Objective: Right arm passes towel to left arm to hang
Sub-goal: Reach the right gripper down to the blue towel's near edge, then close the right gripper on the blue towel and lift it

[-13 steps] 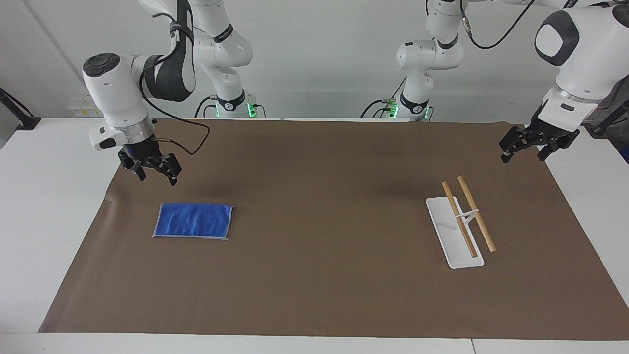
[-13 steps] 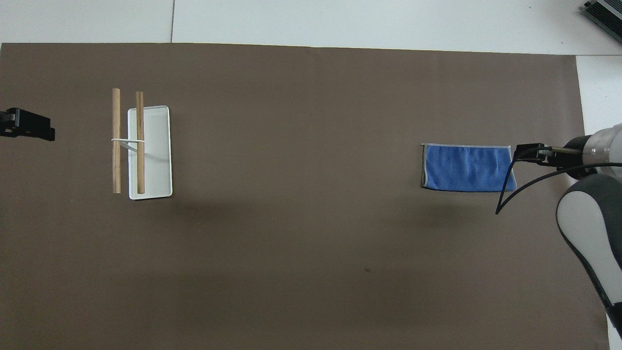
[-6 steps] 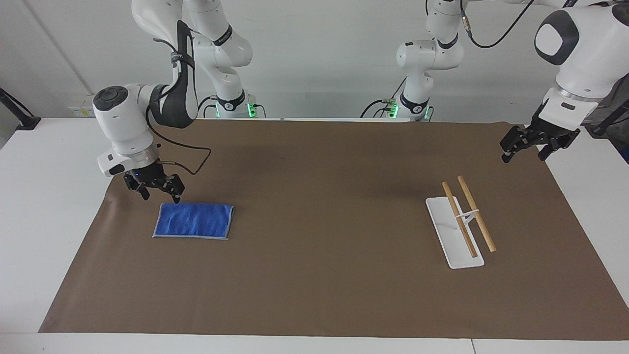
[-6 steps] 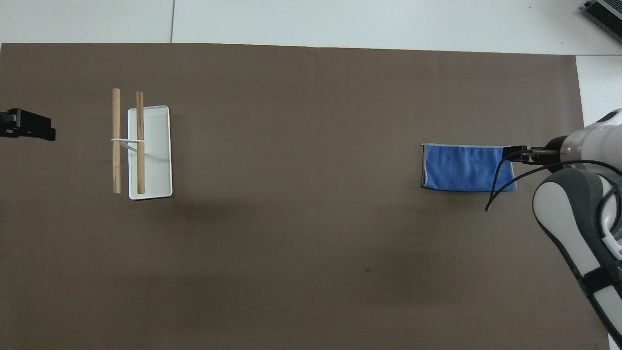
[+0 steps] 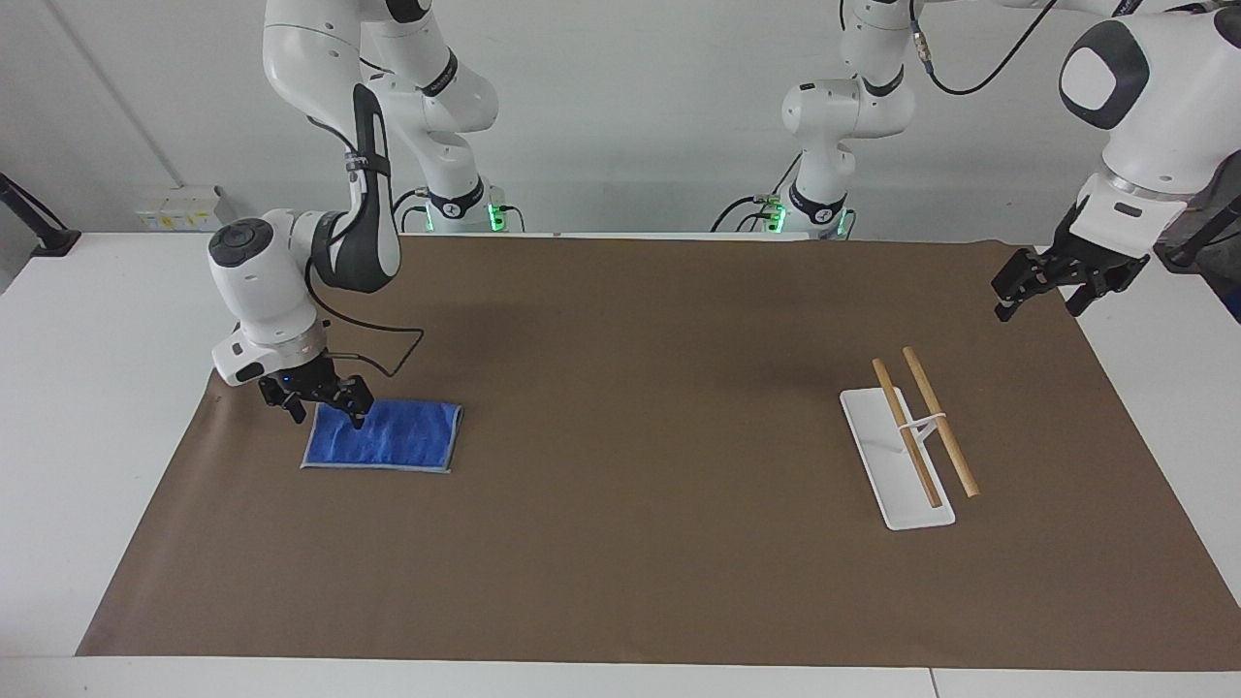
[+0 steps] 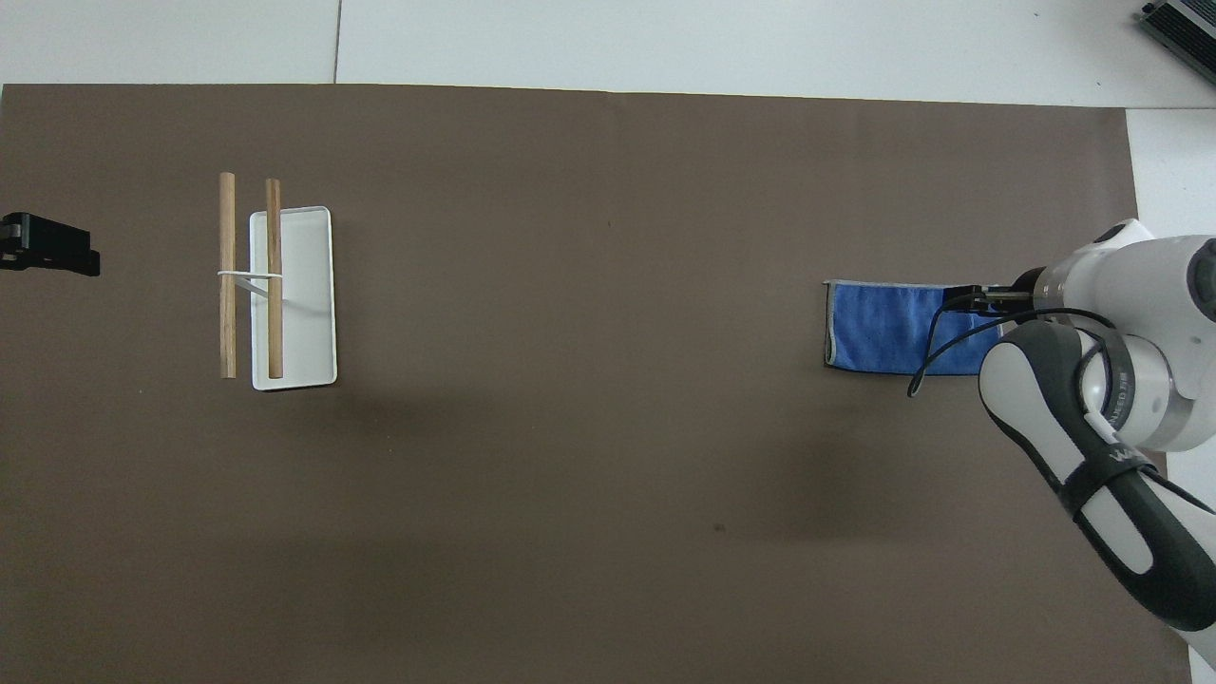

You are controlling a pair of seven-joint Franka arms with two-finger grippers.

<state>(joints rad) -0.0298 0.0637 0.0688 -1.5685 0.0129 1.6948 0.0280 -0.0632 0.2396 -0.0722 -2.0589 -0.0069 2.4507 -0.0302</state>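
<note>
The blue towel (image 5: pixel 393 436) (image 6: pixel 879 326) lies flat on the brown mat toward the right arm's end of the table. My right gripper (image 5: pixel 326 415) (image 6: pixel 969 300) is open and low at the towel's corner nearest the robots, one fingertip over the cloth and the other just off its edge. I cannot tell whether it touches the cloth. In the overhead view the right arm hides that end of the towel. My left gripper (image 5: pixel 1039 296) (image 6: pixel 43 256) waits open in the air over the mat's edge at the left arm's end, holding nothing.
A white-based rack (image 5: pixel 877 456) (image 6: pixel 304 304) with two wooden rods (image 5: pixel 921 431) (image 6: pixel 250 275) stands toward the left arm's end. The brown mat (image 5: pixel 630 485) covers most of the white table.
My right gripper has come down and moved from beside the towel onto its near corner, still open. The towel has not moved. The left gripper has barely shifted.
</note>
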